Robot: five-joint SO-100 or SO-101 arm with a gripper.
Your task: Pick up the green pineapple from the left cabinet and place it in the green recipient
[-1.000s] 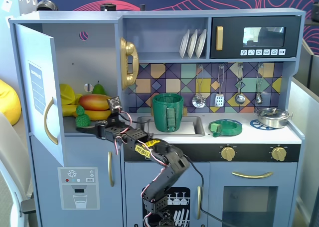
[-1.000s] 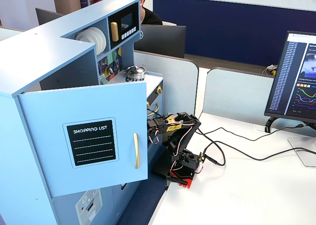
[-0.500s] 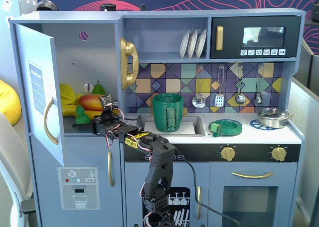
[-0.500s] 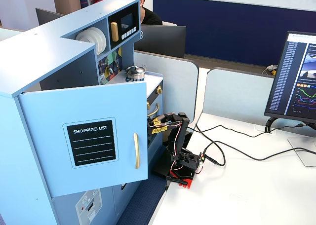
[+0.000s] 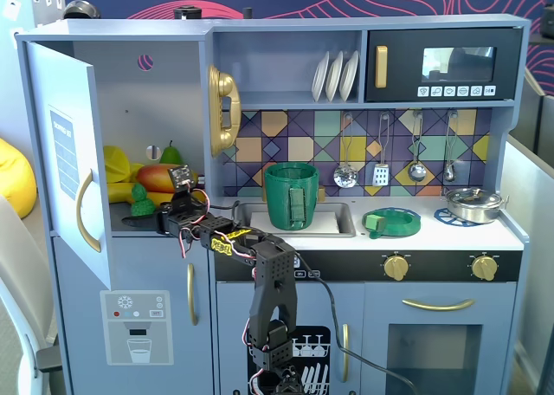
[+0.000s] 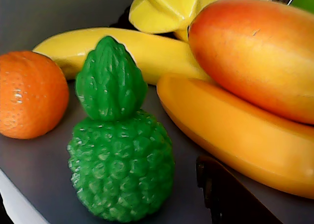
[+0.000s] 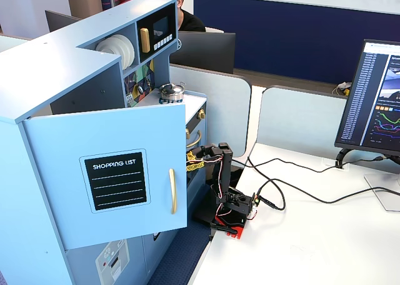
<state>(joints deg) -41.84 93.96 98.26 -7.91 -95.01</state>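
The green pineapple [image 5: 138, 199] stands upright on the shelf of the left cabinet [image 5: 164, 100], whose door [image 5: 62, 144] hangs open. In the wrist view the pineapple [image 6: 120, 175] fills the lower middle. One dark finger [image 6: 225, 192] shows to its right, a small gap away; the other finger is out of frame. My gripper [image 5: 162, 214] reaches into the cabinet just right of the pineapple, open and holding nothing. The green recipient [image 5: 291, 196] stands in the sink, right of the cabinet. In a fixed view from the side, the door [image 7: 115, 179] hides the gripper.
An orange [image 6: 30, 94], bananas [image 6: 245, 145], a mango [image 6: 260, 52] and a yellow fruit [image 6: 167, 5] crowd round the pineapple. A pear [image 5: 170, 155] stands behind. A flat green dish [image 5: 391, 222] and a pan [image 5: 474, 203] sit on the counter.
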